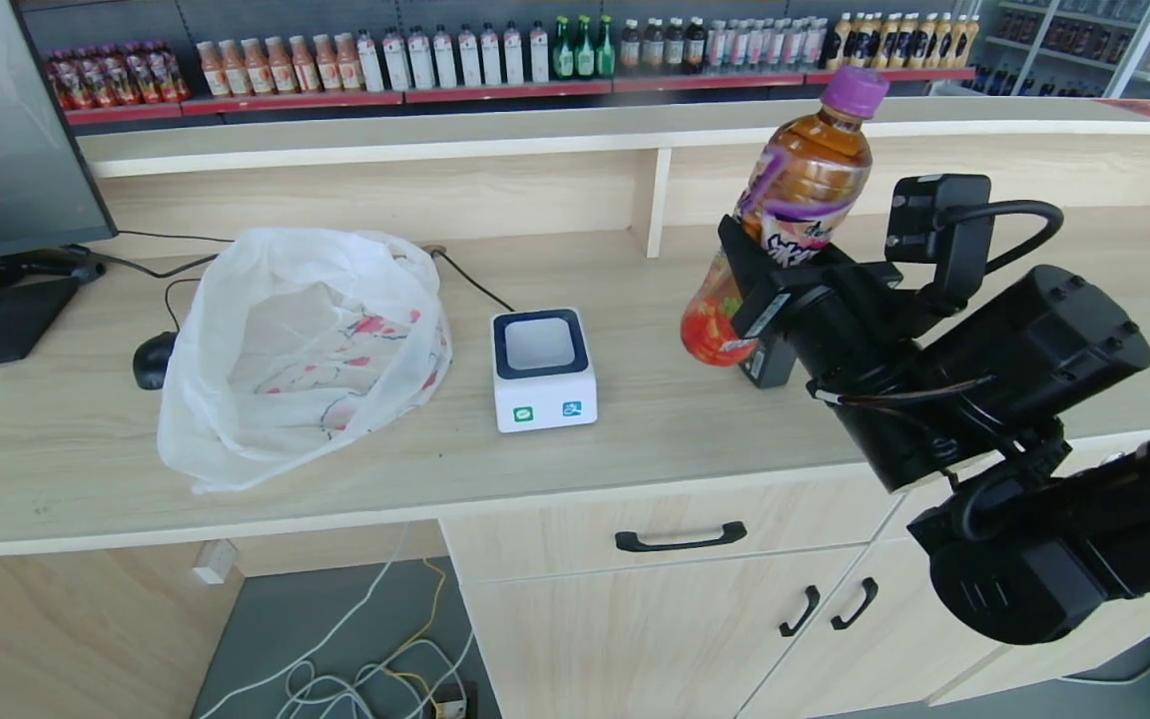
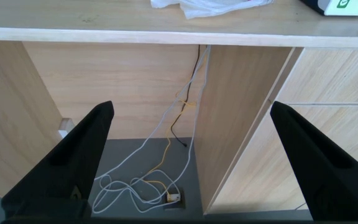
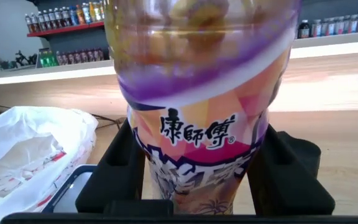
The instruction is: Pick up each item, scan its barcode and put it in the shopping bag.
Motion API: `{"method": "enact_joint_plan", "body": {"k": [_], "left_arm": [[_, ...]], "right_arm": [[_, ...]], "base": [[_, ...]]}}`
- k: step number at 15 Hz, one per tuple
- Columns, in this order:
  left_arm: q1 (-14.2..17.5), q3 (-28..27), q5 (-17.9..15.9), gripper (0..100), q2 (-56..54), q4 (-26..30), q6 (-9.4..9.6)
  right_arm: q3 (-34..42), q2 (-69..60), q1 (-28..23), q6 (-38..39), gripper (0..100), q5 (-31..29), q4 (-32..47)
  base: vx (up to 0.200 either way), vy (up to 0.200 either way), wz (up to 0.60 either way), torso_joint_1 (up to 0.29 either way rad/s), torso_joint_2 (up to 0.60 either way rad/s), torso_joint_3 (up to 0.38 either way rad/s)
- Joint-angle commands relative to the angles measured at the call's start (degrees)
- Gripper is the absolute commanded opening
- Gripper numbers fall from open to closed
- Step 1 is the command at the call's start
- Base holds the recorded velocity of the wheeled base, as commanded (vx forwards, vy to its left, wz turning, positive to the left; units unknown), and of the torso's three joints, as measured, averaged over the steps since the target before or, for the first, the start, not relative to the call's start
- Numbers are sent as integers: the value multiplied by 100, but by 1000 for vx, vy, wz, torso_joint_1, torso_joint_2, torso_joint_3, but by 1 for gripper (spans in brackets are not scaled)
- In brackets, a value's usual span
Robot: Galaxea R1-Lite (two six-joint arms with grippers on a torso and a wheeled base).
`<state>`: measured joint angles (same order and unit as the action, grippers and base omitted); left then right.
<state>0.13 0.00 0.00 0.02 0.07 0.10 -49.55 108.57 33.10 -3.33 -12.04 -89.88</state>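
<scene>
Right gripper [image 1: 765, 290] clamped on the bottle [image 1: 807, 180], held tilted above the counter [image 1: 685, 429], right of the scanner [image 1: 543, 367]. Amber drink, purple cap, purple-and-pink label with printed characters. Left gripper [image 2: 188, 124] spread wide, about level with the counter edge. Light wood counter, white shopping bag [image 1: 305, 350] just left of scanner, drink shelves [image 1: 495, 55] behind.

On the bottle [image 1: 805, 190], I can't see the middle; the right gripper [image 1: 750, 300] wraps over it. My right wrist camera cuts off its cap and base. Inside the bag [image 1: 305, 340], just blurry pink shapes through plastic. The mouse [image 1: 153, 359] sits just left of the bag.
</scene>
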Motion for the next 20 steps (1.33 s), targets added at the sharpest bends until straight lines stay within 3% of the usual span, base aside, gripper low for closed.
{"method": "enact_joint_plan", "body": {"k": [1, 3, 14, 17, 20], "left_arm": [[4, 0, 0, 100, -2, 1, 8], [4, 0, 0, 100, -2, 1, 8], [4, 0, 0, 100, -2, 1, 17], [4, 0, 0, 100, -2, 1, 17], [4, 0, 0, 100, -2, 1, 17]], "right_arm": [[-10, -11, -67, -10, 0, 0, -12], [-19, -64, -67, -10, 0, 0, -12], [7, -477, -67, -1, 0, -8, -12], [-212, -213, -31, 509, 0, -35, 50], [-845, 6, -31, 1379, 0, -281, 744]], "base": [[0, 200, 0, -7, 2, 2], [0, 200, 0, 0, 5, 0], [0, 0, 0, 0, 0, 0], [0, 0, 0, 0, 0, 0], [0, 0, 0, 0, 0, 0]]}}
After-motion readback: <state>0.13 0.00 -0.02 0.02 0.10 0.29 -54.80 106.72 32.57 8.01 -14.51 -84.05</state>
